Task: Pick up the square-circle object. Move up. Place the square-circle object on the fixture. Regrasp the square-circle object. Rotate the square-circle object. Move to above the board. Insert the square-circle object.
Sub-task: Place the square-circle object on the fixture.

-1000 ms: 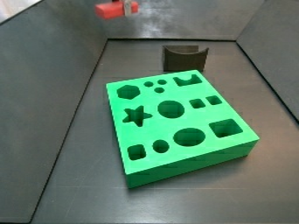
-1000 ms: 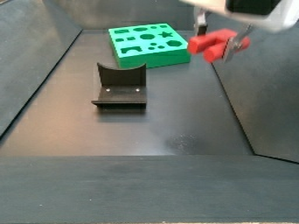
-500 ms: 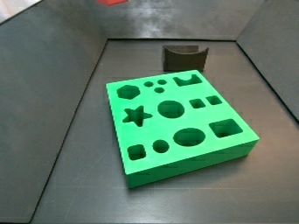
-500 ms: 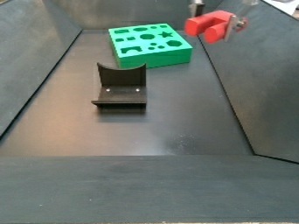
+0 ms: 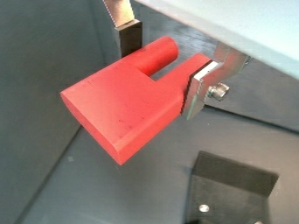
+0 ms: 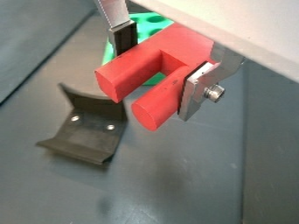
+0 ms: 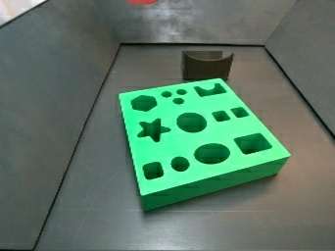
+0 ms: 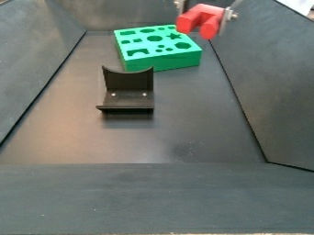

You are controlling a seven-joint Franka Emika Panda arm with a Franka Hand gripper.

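Gripper (image 6: 158, 66) clamped on the square-circle object (image 6: 149, 74), well above the fixture (image 8: 125, 90) and apart from it, near the board (image 8: 156, 46). Probably light, rigid, smooth plastic; best pinched across flat faces, as now.

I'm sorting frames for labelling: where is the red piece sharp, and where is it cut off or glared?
In both wrist views the square-circle object is sharp and evenly lit inside the gripper; in a side view it is small and soft; in a side view it is cropped at the frame's edge.
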